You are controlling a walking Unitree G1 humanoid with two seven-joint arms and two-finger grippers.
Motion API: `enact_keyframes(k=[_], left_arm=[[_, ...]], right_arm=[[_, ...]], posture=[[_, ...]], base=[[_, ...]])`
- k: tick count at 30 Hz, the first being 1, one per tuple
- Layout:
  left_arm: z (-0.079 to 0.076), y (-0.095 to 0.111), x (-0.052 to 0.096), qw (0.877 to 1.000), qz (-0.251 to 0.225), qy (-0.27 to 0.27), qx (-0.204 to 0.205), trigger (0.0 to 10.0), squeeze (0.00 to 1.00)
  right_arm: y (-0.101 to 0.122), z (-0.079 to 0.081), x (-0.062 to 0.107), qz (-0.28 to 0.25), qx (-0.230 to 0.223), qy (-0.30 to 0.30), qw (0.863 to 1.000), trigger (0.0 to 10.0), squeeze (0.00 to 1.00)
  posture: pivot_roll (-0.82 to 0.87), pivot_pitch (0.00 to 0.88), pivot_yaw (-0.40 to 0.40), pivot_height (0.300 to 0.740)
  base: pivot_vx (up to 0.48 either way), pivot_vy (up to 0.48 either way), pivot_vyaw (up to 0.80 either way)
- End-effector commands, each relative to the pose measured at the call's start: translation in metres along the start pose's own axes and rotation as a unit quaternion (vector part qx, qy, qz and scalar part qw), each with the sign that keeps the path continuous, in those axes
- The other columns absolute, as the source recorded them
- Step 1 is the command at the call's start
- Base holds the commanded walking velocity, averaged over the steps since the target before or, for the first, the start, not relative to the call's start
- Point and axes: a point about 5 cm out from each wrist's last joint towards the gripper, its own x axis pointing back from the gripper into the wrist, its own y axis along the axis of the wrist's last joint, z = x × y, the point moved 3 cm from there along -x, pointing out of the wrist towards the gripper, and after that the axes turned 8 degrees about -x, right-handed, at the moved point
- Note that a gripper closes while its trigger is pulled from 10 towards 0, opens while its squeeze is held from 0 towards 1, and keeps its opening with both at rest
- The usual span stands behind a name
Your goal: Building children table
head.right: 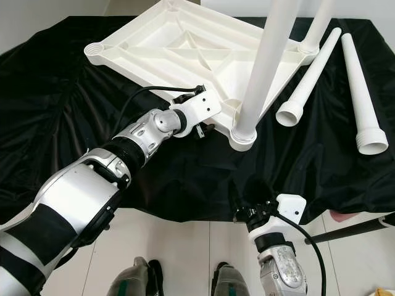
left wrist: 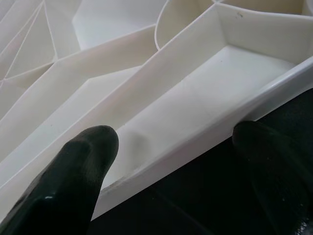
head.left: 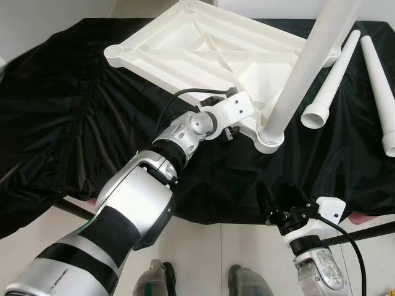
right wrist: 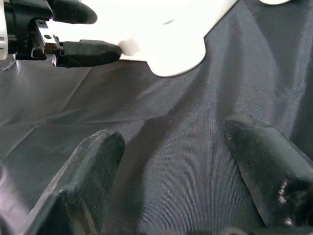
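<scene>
The white plastic table top (head.left: 185, 49) lies upside down on a black cloth. A white leg (head.left: 302, 68) stands upright in its near right corner socket (head.left: 270, 139). A second leg (head.right: 318, 21) rises at the far right corner. Two loose legs (head.right: 308, 74) (head.right: 361, 92) lie on the cloth to the right. My left gripper (left wrist: 171, 147) is open at the top's near edge, one finger (left wrist: 83, 166) inside the rim (left wrist: 195, 142) and the other outside. My right gripper (head.left: 281, 197) rests open on the cloth near the front edge, short of the socket corner (right wrist: 171, 54).
The black cloth (head.left: 74, 123) covers the whole work surface and drapes over its front edge. A dark frame bar (head.left: 370, 231) runs under the right front. My feet (head.left: 154, 280) stand on pale floor tiles below.
</scene>
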Motion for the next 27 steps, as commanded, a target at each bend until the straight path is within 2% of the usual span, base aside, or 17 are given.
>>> enact_keyframes(k=[1, 3, 6, 7, 9, 10, 11, 12, 14, 15, 20, 27], left_arm=[[0.006, -0.008, 0.001, 0.999, 0.022, 0.044, -0.014, 10.0, 0.00], [-0.002, -0.015, 0.001, 0.999, 0.033, 0.011, -0.020, 10.0, 0.00], [-0.005, -0.017, 0.001, 0.999, 0.036, -0.003, -0.018, 10.0, 0.00], [-0.012, -0.021, 0.002, 0.999, 0.040, -0.025, -0.019, 7.1, 0.04], [-0.017, -0.023, 0.002, 0.998, 0.042, -0.042, -0.022, 7.1, 0.04], [-0.023, -0.026, 0.002, 0.997, 0.042, -0.064, -0.026, 3.6, 0.11], [-0.023, -0.026, 0.002, 0.997, 0.042, -0.064, -0.026, 3.6, 0.11], [-0.028, -0.027, 0.003, 0.996, 0.040, -0.080, -0.028, 1.1, 0.11], [-0.028, -0.027, 0.003, 0.996, 0.040, -0.080, -0.028, 1.1, 0.11], [-0.031, -0.028, 0.003, 0.995, 0.039, -0.088, -0.023, 0.0, 0.09], [-0.040, -0.027, 0.005, 0.991, 0.017, -0.131, -0.005, 0.0, 0.07], [-0.041, -0.027, 0.005, 0.990, 0.015, -0.139, -0.003, 0.0, 0.06]], right_arm=[[-0.007, 0.001, 0.004, 0.020, -0.006, -0.005, 1.000, 10.0, 0.00], [-0.007, 0.001, 0.008, 0.023, -0.005, -0.008, 1.000, 10.0, 0.00], [-0.007, 0.001, 0.009, 0.024, -0.004, -0.009, 1.000, 10.0, 0.00], [-0.007, 0.001, 0.010, 0.025, -0.004, -0.010, 1.000, 10.0, 0.00], [-0.007, 0.001, 0.011, 0.026, -0.004, -0.012, 1.000, 10.0, 0.00], [-0.007, 0.000, 0.011, 0.026, -0.003, -0.014, 1.000, 10.0, 0.00], [-0.007, 0.000, 0.011, 0.026, -0.003, -0.014, 1.000, 10.0, 0.00], [-0.007, -0.001, 0.011, 0.026, -0.002, -0.016, 1.000, 10.0, 0.00], [-0.007, -0.001, 0.011, 0.026, -0.002, -0.016, 1.000, 10.0, 0.00], [-0.007, -0.001, 0.011, 0.026, -0.002, -0.017, 1.000, 10.0, 0.00], [-0.007, -0.002, 0.010, 0.029, 0.002, -0.017, 0.999, 10.0, 0.00], [-0.007, -0.003, 0.009, 0.030, 0.003, -0.016, 0.999, 10.0, 0.00]], posture=[[-0.18, 0.196, 0.123, 0.740], [-0.18, 0.204, 0.131, 0.740], [-0.18, 0.204, 0.131, 0.740], [-0.18, 0.209, 0.136, 0.740], [-0.18, 0.210, 0.138, 0.740], [-0.18, 0.212, 0.139, 0.740], [-0.18, 0.212, 0.139, 0.740], [-0.18, 0.212, 0.138, 0.740], [-0.18, 0.212, 0.138, 0.740], [-0.18, 0.212, 0.138, 0.740], [-0.18, 0.210, 0.132, 0.740], [-0.18, 0.210, 0.131, 0.740]], base=[[0.000, 0.000, 0.00], [0.000, 0.000, 0.00], [0.000, 0.000, 0.00], [0.000, 0.000, 0.00], [0.000, 0.000, 0.00], [0.000, 0.000, 0.00], [0.000, 0.000, 0.00], [0.000, 0.000, 0.00], [0.000, 0.000, 0.00], [0.000, 0.000, 0.00], [0.000, 0.000, 0.00], [0.000, 0.000, 0.00]])
